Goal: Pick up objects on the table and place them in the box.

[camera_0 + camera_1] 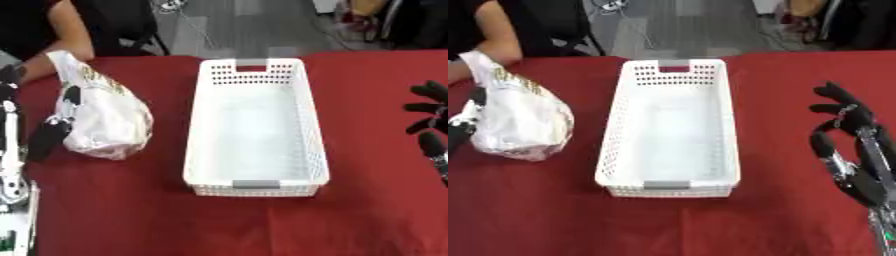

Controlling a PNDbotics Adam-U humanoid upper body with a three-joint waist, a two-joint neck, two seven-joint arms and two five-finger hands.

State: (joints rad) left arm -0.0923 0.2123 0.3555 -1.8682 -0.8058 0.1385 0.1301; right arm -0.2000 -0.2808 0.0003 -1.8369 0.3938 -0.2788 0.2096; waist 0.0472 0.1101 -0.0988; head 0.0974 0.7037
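Red table (pixel 105 210) under white basket (pixel 256 186)

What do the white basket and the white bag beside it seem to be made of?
The white perforated rectangular basket looks like rigid matte plastic, given its moulded holes and grey handle inserts. The white crinkled bag with gold print seems thin glossy plastic film, judging by its creases and shine.

Both views sit up in the robot's head and look steeply down across the red bench (pixel 131 210) toward its far edge and the grey floor beyond. The right eye is just a bit further right, so the white basket (pixel 623 125) slides left there. They share nearly everything: basket in the middle, white bag (pixel 105 120) on the left, fairly close in
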